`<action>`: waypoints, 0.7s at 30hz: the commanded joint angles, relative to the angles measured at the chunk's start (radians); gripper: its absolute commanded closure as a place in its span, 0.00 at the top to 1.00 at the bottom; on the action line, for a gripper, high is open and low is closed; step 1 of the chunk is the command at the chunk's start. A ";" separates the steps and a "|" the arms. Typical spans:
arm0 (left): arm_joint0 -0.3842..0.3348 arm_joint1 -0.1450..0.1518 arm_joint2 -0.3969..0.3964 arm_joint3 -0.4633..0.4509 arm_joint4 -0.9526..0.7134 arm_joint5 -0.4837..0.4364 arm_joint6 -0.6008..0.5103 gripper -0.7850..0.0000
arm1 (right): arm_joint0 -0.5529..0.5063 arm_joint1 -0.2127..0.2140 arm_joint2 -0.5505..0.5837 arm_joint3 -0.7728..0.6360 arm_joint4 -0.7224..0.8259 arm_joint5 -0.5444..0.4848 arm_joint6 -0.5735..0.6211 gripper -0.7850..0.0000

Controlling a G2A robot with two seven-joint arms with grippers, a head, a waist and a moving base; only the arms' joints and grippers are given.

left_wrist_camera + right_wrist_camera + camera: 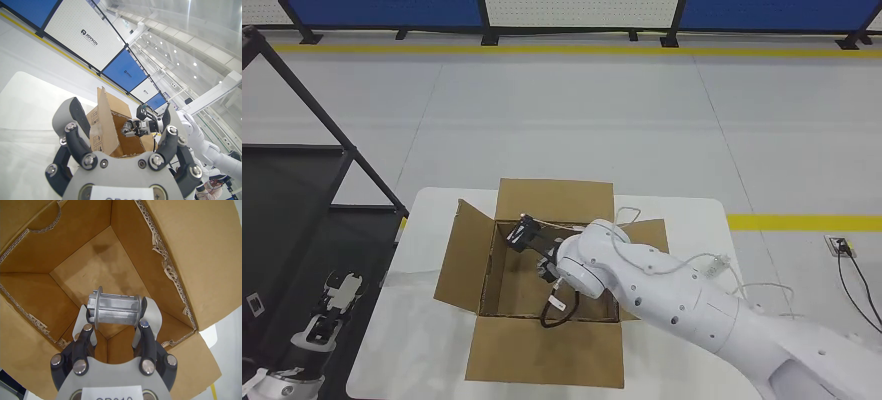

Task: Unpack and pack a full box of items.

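Metal in the claw, operator: your right gripper (pixel 115 313) is clamped on a grey flanged spool (pixel 118 308), one finger pad on each end, so it sits lengthwise across the jaws. It hangs over the open cardboard box (pixel 552 195) on the white table (pixel 692 215), and the box floor beneath it looks bare. Your left gripper (pixel 122 109) sits low, off the table on your left side, fingers spread wide with nothing in them.

Now, that spool. It looks like cast metal, so reckon on something stiff, dense for its bulk, and smooth enough to slip or swing between the pads. No fear of crushing it. The end-to-end hold looks sound, since the flanges give flat faces to press on. A hold round the ribbed barrel would likely roll. Mind those torn flap edges.
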 commanded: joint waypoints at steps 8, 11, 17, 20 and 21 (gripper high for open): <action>0.000 0.000 0.000 0.000 0.000 0.000 0.000 1.00 | 0.000 0.000 0.000 0.000 0.000 0.000 0.000 0.00; 0.000 0.000 0.000 0.000 0.000 0.000 0.000 1.00 | -0.031 0.000 0.016 0.036 0.005 -0.025 -0.056 0.00; 0.000 0.000 0.000 0.000 0.000 0.000 0.000 1.00 | -0.034 -0.043 0.017 0.179 0.011 -0.124 -0.089 0.00; 0.000 0.000 0.000 0.000 0.000 0.000 0.000 1.00 | -0.029 -0.082 0.006 0.274 0.024 -0.182 -0.098 0.00; 0.000 0.000 0.000 0.000 0.000 0.000 0.000 1.00 | -0.026 -0.103 -0.003 0.320 0.027 -0.205 -0.094 0.00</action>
